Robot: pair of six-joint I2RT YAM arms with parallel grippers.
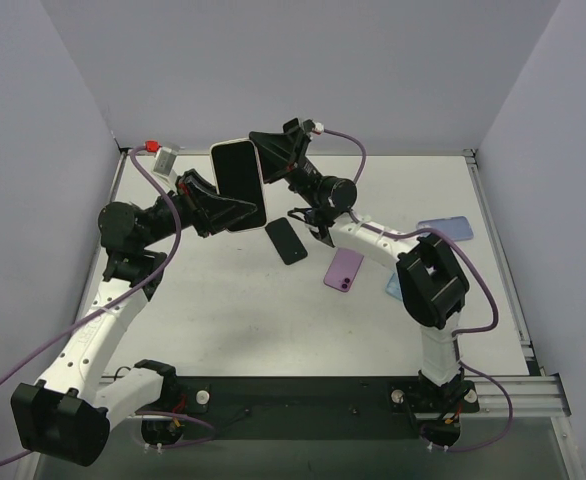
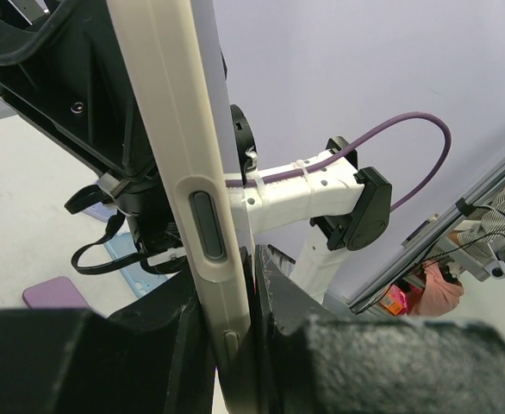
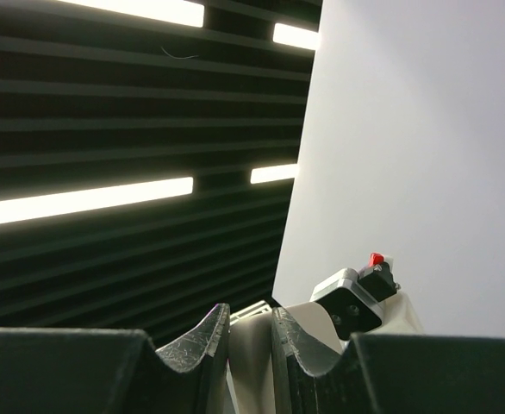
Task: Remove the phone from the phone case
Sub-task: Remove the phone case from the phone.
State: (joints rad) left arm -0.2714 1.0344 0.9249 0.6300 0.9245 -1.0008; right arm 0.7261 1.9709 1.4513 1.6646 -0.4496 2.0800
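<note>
Upper centre of top view: phone (image 1: 235,183) in case (image 2: 175,129), held upright above tabletop (image 1: 223,300), long axis near vertical. Clamped at lower end by left pincer (image 2: 235,345), at upper right edge by right pincer (image 3: 251,341); both closed tight, equally near.

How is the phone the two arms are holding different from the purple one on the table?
The held phone is cream-cased and raised in the air, clamped by the left gripper and right gripper. The purple one lies flat on the table, untouched. Both are slim rectangles.
</note>
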